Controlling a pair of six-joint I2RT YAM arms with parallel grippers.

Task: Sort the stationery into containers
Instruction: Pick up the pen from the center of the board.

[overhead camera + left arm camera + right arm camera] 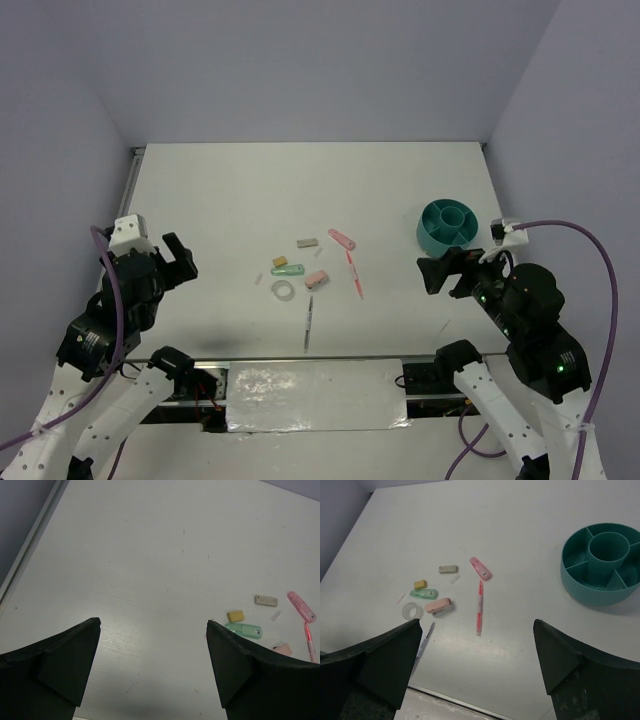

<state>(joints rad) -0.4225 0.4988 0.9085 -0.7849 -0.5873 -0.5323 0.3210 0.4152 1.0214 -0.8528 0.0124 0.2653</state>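
The left gripper (180, 258) is hovering over the white desk (230, 190) with its jaws spread wide, holding nothing. The right gripper (440, 270) is hovering on the other side, its jaws equally parted and holding nothing. The stationery is lying between them, well apart from both.

Nearest the arms, a thin grey pen (308, 325) is lying alone. Just beyond it, a clear tape ring (284, 291) is sitting near a pink eraser-sized block (316, 279). A green oblong block (288, 269) and a small tan block (280, 261) are lying behind them. A thin pink pen (354, 272) is lying to their right.

Farther back, a grey rectangular block (307, 242) and a flat pink oblong piece (342, 239) are resting side by side. Farthest, a round teal plastic organiser (448, 226) with inner compartments is standing just beyond the right jaws.
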